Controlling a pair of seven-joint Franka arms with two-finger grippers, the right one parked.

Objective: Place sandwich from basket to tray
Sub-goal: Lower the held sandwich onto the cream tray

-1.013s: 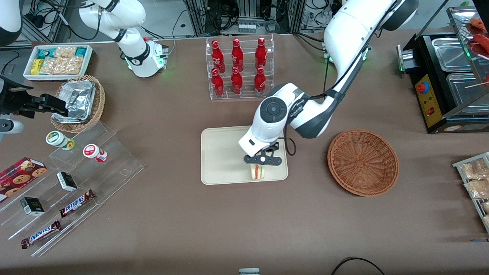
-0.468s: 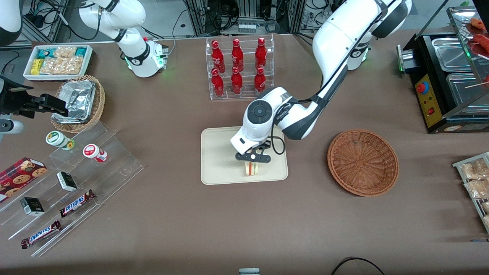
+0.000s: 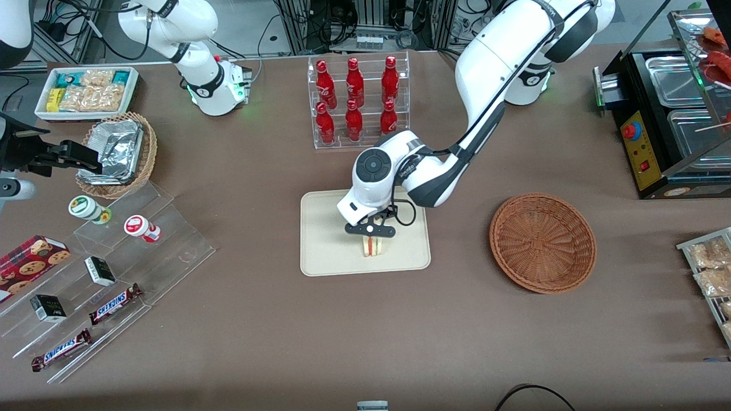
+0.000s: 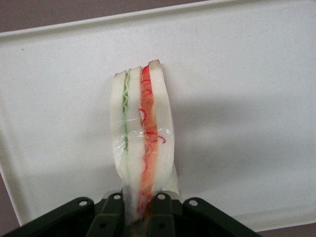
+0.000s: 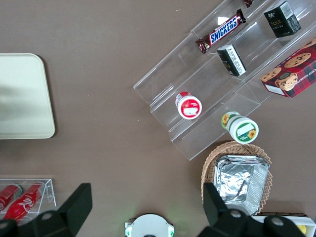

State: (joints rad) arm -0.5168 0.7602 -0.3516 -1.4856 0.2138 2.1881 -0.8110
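Note:
My left gripper (image 3: 372, 238) is shut on the sandwich (image 3: 372, 246), a wedge of white bread with red, orange and green layers, and holds it over the cream-beige tray (image 3: 325, 234). In the left wrist view the fingers (image 4: 167, 217) pinch the wrapped sandwich (image 4: 143, 143) at its narrow end, with the tray (image 4: 247, 98) right under it. I cannot tell whether it touches the tray. The reddish-brown wicker basket (image 3: 542, 242) stands empty on the table beside the tray, toward the working arm's end.
A clear rack of red bottles (image 3: 357, 103) stands farther from the front camera than the tray. Toward the parked arm's end are a clear stepped stand with snacks (image 3: 108, 274), a tan basket of foil packets (image 3: 117, 154) and a white bin (image 3: 85, 91). A black appliance (image 3: 668, 114) stands at the working arm's end.
My gripper has carried the sandwich over the tray toward the parked arm's end and a little farther from the front camera. Its grip is unchanged.

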